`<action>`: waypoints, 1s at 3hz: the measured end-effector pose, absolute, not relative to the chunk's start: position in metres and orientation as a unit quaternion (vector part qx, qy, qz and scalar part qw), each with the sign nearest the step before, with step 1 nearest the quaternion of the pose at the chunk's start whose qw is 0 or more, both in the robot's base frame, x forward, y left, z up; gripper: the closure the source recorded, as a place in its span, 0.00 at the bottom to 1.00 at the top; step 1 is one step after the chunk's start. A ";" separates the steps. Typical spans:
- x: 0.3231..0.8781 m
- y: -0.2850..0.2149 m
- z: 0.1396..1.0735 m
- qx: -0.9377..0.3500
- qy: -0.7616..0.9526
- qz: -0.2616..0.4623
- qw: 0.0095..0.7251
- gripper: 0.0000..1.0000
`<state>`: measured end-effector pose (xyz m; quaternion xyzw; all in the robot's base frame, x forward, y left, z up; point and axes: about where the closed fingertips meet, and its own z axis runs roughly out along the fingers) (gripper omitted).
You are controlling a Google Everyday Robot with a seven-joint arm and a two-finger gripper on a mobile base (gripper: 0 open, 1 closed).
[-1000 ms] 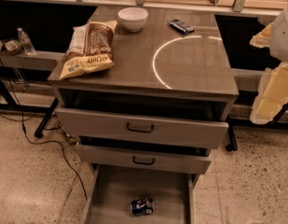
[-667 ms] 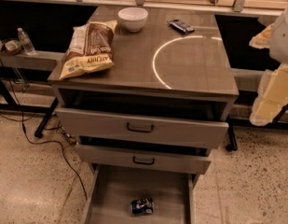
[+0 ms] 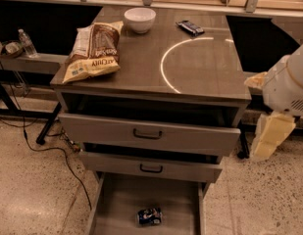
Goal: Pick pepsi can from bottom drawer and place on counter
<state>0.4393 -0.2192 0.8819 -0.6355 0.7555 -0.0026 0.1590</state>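
Camera view from above: the gripper [image 3: 269, 137] hangs at the right edge beside the cabinet, well apart from everything; it is wide open. Nothing is picked up yet. The can [image 3: 150, 216] lies on its side in the open bottom drawer [image 3: 116, 204], nearest us. The bench [image 3: 200, 77] above holds a chip bag [image 3: 92, 53], a bowl [image 3: 139, 19] and a wrapped bar [image 3: 190, 27]. The drawer's near end is cut off.

Dark-blue pepsi can [image 3: 150, 216]; grey-brown counter [image 3: 205, 77]; cream pincer [image 3: 269, 140] at right.
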 end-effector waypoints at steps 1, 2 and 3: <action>0.437 -0.213 0.813 -0.645 0.750 0.022 0.148 0.00; 0.422 -0.211 0.744 -0.640 0.755 0.060 0.129 0.00; 0.420 -0.210 0.740 -0.639 0.755 0.063 0.130 0.00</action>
